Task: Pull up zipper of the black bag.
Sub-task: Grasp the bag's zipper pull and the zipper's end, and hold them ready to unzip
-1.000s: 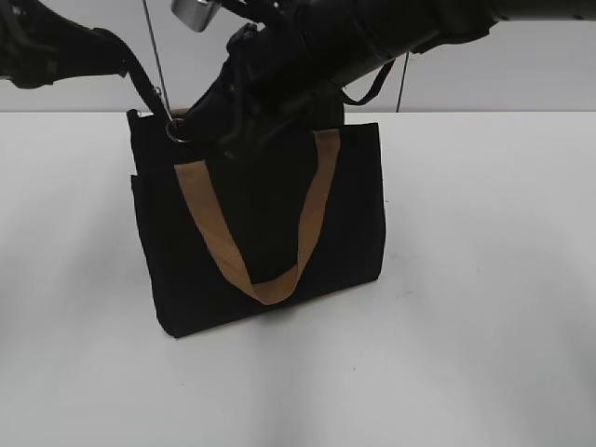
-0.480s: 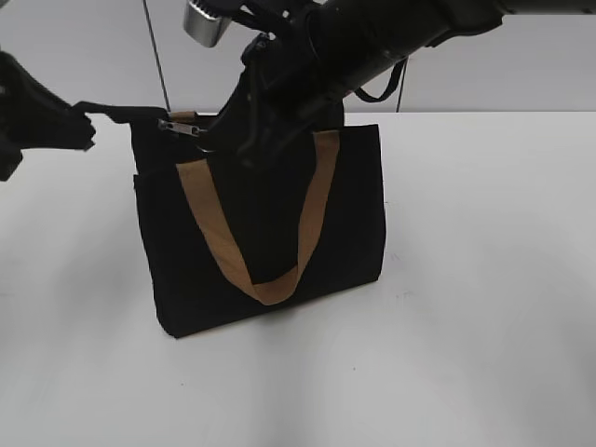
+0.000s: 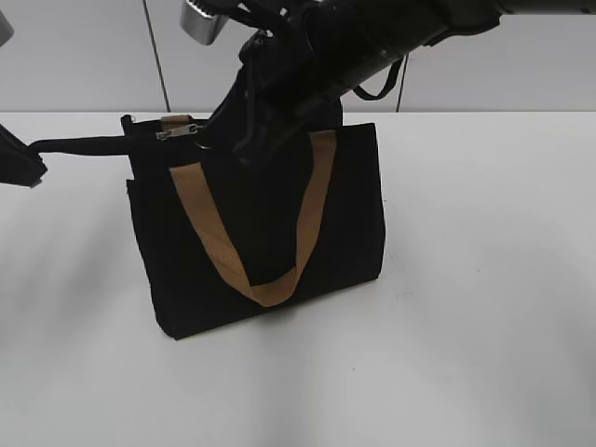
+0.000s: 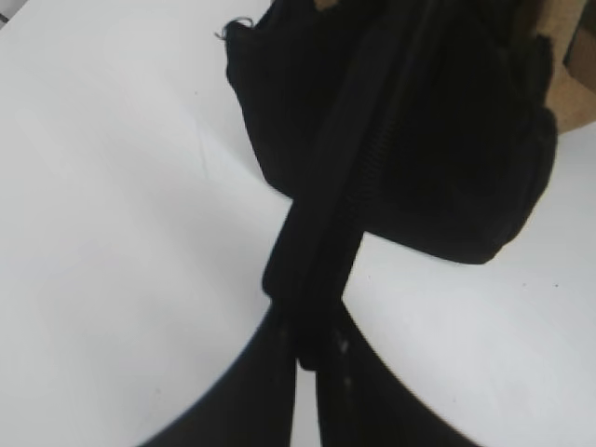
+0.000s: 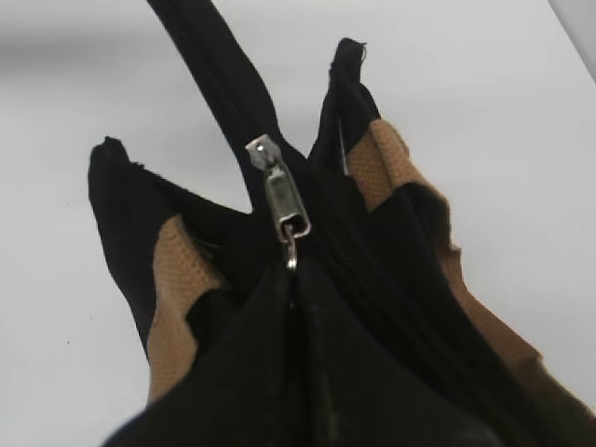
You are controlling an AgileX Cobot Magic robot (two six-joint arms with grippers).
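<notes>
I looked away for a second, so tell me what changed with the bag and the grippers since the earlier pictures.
The left gripper moved down and out to the left, drawing the zipper tail taut and level. The silvery pull shifted slightly. The right gripper stays at the pull; the black bag remains upright.

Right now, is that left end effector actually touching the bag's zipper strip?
Touching. In the left wrist view, the left end effector is pinched on the black zipper tail running out from the black bag, no gap between them.
</notes>
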